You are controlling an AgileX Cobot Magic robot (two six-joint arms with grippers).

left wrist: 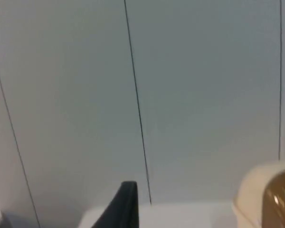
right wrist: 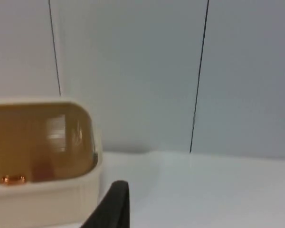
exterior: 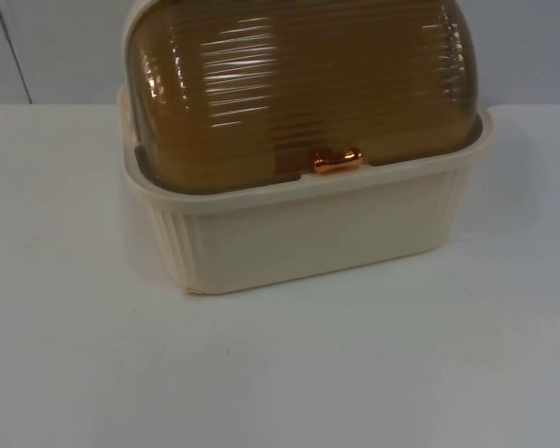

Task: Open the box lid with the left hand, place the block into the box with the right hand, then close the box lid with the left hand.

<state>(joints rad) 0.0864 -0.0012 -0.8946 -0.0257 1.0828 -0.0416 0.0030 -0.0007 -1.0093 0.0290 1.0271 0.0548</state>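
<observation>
1. Box: cream, ribbed walls, sits on the white table in the upper middle of the top view, back end towards the grey partition wall. It is turned slightly, with its lower-left corner nearest the camera.
2. Lid: amber, see-through, ribbed roll-top dome. It is down, its front edge seated on the box's front rim. Contents can't be made out through it.
3. Handle: small copper-coloured tab at the middle of the lid's front edge, resting on the rim, a little right of frame centre. Nothing is touching it.
4. Left gripper: pointed at the partition wall, with a strip of table below it. Its wrist view catches one rounded cream corner of the box with a bit of amber lid, off to one side and apart from the gripper. Jaws: spread.
5. Right gripper: high over the table, just beside one end of the box. It isn't touching the box. Its wrist view shows the lid down and the handle at the rim. Jaws: spread.
6. Both grippers are off the lid and the handle.
</observation>
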